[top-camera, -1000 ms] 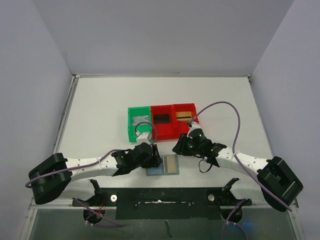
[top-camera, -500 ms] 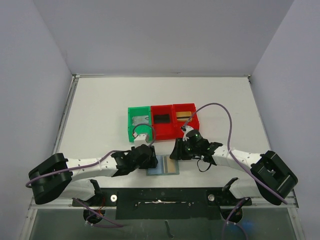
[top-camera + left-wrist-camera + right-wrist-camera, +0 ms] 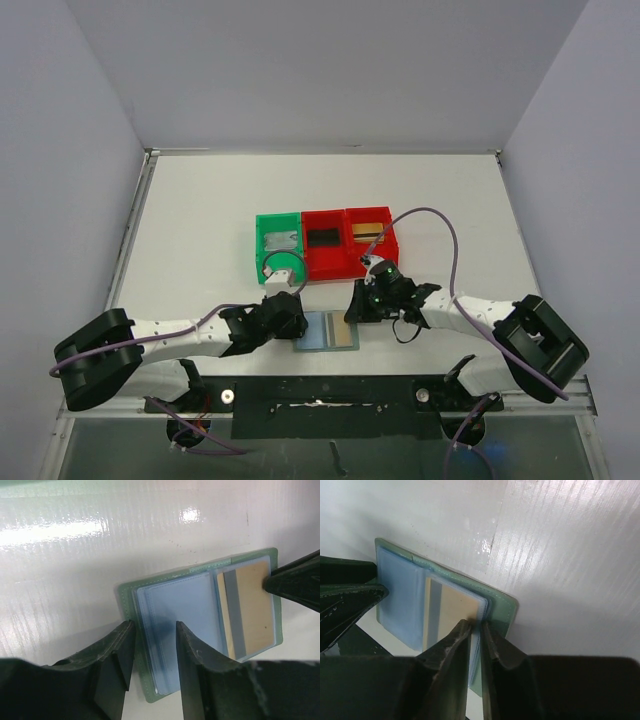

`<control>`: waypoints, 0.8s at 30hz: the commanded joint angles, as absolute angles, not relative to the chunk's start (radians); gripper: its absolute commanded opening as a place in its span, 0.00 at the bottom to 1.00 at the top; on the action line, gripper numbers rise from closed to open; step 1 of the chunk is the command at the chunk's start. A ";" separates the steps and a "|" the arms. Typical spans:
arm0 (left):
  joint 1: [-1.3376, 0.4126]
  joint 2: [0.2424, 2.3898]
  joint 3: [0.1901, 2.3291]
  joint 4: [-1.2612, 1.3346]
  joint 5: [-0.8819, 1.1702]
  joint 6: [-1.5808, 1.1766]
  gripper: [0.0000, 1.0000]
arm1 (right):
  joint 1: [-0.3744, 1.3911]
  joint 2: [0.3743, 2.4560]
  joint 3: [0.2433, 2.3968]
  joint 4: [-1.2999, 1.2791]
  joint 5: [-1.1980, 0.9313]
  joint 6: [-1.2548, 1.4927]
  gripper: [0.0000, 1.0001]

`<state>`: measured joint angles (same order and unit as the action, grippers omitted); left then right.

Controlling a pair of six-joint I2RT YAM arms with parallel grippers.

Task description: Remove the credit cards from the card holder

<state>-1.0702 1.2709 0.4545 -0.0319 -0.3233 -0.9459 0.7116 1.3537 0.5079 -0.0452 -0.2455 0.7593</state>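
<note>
card holder (image 3: 175,610) lying open on table (image 3: 100,530), left gripper (image 3: 152,630) straddling its left page with fingers apart, right gripper (image 3: 476,625) pinching its right page edge at gold card (image 3: 252,605)

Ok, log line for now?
card holder: open flat; gold card: in right pocket; left gripper: open over left page; right gripper: pinching right edge

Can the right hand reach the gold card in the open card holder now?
Probably yes. The right hand is at the outer edge of the gold card, with nothing between them; the left hand is over the other half of the card holder.
</note>
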 commanded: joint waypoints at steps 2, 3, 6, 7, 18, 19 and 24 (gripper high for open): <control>-1.077 1.285 0.443 -0.018 -0.255 -0.950 0.31 | 0.726 1.302 0.556 -0.014 -0.250 0.750 0.06; -1.077 1.285 0.449 -0.029 -0.259 -0.949 0.31 | 0.726 1.289 0.557 -0.019 -0.246 0.749 0.05; -1.079 1.285 0.463 -0.052 -0.270 -0.946 0.27 | 0.726 1.242 0.546 -0.028 -0.247 0.749 0.06; -1.078 1.282 0.462 -0.051 -0.271 -0.946 0.27 | 0.727 1.232 0.541 -0.026 -0.252 0.747 0.07; -1.077 1.264 0.465 -0.056 -0.279 -0.954 0.21 | 0.727 1.255 0.573 -0.111 -0.204 0.723 0.36; -1.077 1.263 0.462 -0.053 -0.278 -0.955 0.21 | 0.727 1.254 0.568 -0.095 -0.215 0.725 0.36; -1.078 1.261 0.466 -0.061 -0.284 -0.956 0.21 | 0.728 1.273 0.623 -0.230 -0.112 0.739 0.40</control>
<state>-1.0702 1.2716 0.4534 -0.0418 -0.3096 -0.9405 0.7216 1.2572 0.5392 -0.1314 -0.2123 0.7387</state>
